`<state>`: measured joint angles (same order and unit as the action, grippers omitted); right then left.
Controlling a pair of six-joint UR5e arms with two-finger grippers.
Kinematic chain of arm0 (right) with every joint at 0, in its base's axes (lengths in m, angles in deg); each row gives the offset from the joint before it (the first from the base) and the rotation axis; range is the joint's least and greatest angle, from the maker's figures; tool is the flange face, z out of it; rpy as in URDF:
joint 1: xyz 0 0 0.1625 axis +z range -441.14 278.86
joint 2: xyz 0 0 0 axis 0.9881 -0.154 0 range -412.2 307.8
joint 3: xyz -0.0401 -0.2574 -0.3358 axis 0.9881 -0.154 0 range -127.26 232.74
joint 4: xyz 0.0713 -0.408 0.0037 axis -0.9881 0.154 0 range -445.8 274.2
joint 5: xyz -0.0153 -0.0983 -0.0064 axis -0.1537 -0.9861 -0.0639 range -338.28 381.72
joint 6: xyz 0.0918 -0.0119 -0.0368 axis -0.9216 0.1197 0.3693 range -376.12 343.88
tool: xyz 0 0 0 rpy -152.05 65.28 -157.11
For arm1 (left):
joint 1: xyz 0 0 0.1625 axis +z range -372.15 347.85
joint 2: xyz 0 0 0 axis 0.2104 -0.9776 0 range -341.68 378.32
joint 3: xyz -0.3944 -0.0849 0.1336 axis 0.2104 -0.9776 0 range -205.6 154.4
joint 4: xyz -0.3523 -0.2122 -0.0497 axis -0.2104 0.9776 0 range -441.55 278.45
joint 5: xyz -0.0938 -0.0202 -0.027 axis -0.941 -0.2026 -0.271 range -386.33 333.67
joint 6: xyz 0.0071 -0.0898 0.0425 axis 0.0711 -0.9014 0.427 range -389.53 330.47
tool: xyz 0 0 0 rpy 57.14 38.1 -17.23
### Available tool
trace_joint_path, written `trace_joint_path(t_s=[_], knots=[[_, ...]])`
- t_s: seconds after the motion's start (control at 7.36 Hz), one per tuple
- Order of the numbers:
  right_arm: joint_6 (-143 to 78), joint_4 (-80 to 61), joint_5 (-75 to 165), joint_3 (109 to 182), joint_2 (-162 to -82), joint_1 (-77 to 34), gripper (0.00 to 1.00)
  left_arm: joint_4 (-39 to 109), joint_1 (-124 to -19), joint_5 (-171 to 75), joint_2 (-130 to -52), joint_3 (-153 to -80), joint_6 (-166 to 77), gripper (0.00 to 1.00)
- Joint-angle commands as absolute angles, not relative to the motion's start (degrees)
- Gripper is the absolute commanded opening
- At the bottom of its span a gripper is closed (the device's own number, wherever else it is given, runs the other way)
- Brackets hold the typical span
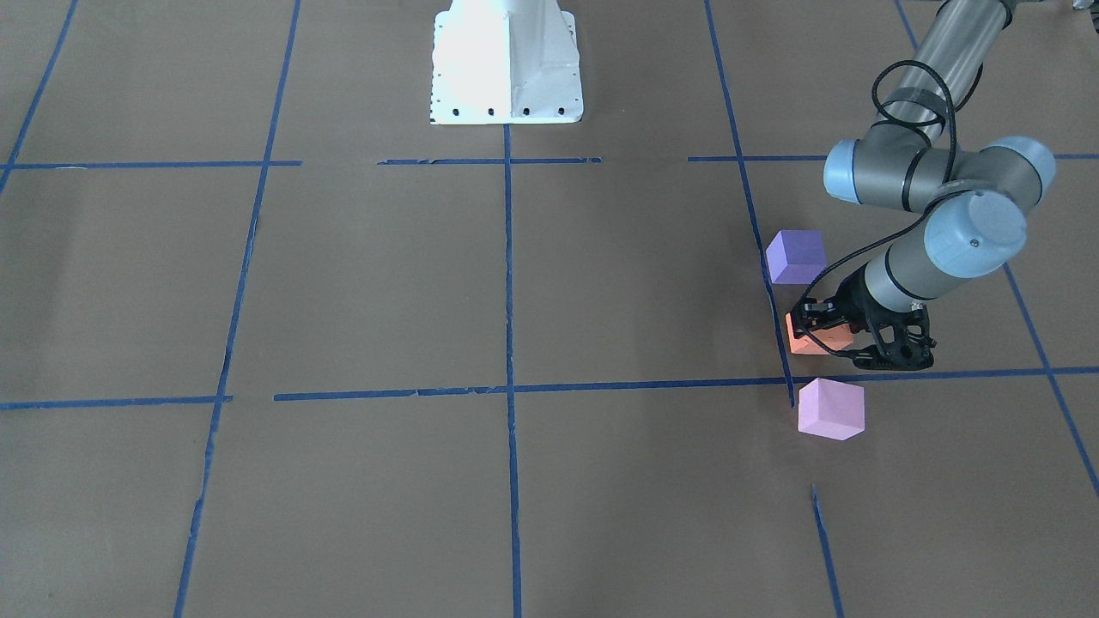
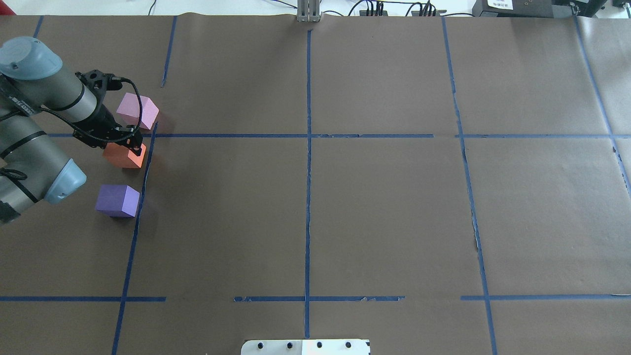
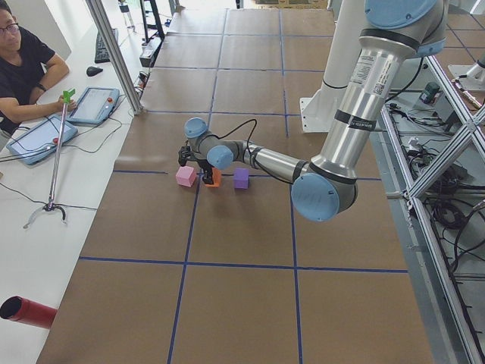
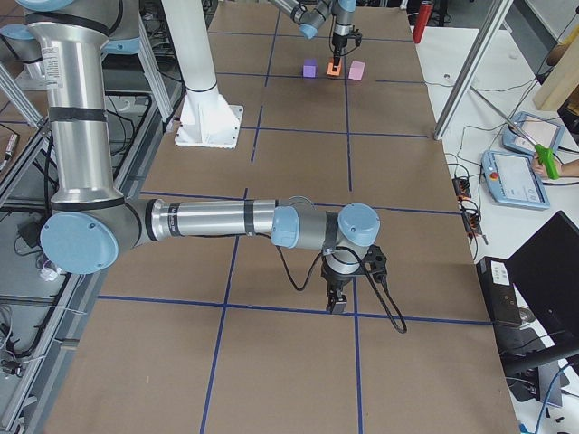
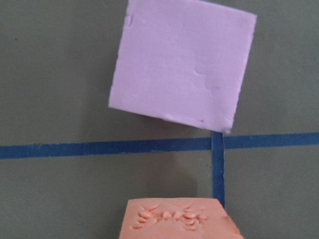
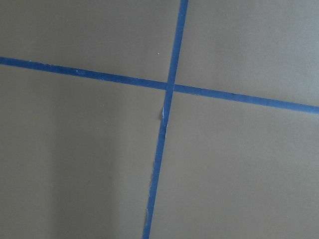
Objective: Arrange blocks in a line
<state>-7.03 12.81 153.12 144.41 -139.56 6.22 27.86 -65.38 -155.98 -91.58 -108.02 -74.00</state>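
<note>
Three cubes stand in a row beside a blue tape line on my left side. The pink block [image 2: 138,111] is farthest, the orange block [image 2: 121,157] is in the middle and the purple block [image 2: 117,199] is nearest. They also show in the front view as pink [image 1: 830,409], orange [image 1: 805,343] and purple [image 1: 797,256]. My left gripper [image 2: 129,144] points down and is shut on the orange block, which rests on the table. The left wrist view shows the orange top [image 5: 177,224] and the pink block [image 5: 182,64] beyond a tape cross. My right gripper [image 4: 337,306] hovers high over a tape crossing; I cannot tell its state.
Brown paper with a blue tape grid [image 2: 308,197] covers the table. The white robot base plate [image 1: 506,64] stands at the robot's edge. An operator [image 3: 23,68] sits past the left end with tablets [image 3: 42,136]. A red cylinder [image 3: 26,312] lies there.
</note>
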Motion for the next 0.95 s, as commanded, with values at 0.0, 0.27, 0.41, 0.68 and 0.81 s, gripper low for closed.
trace_joint_path(t_s=[0.0,0.27,0.41,0.68,0.81], knots=[[-6.98,12.81,153.12,144.4,-139.56,6.22,1.0,28.58,-65.23,-155.97,-91.54,-107.42,-74.0,0.68],[-7.06,12.81,153.12,144.4,-139.56,6.22,1.0,28.49,-65.23,-155.97,-91.72,-107.86,-75.49,1.0],[-7.06,12.81,153.12,144.4,-139.56,6.22,1.0,28.49,-65.23,-156.06,-91.72,-108.21,-75.58,1.0],[-6.98,12.81,153.12,144.4,-139.56,6.31,1.0,26.83,-67.76,-156.41,-90.76,-114.5,-75.32,1.0],[-7.06,12.81,153.12,144.4,-139.56,6.22,1.0,20.73,-70.92,-156.59,-89.44,-119.85,-74.45,1.0]])
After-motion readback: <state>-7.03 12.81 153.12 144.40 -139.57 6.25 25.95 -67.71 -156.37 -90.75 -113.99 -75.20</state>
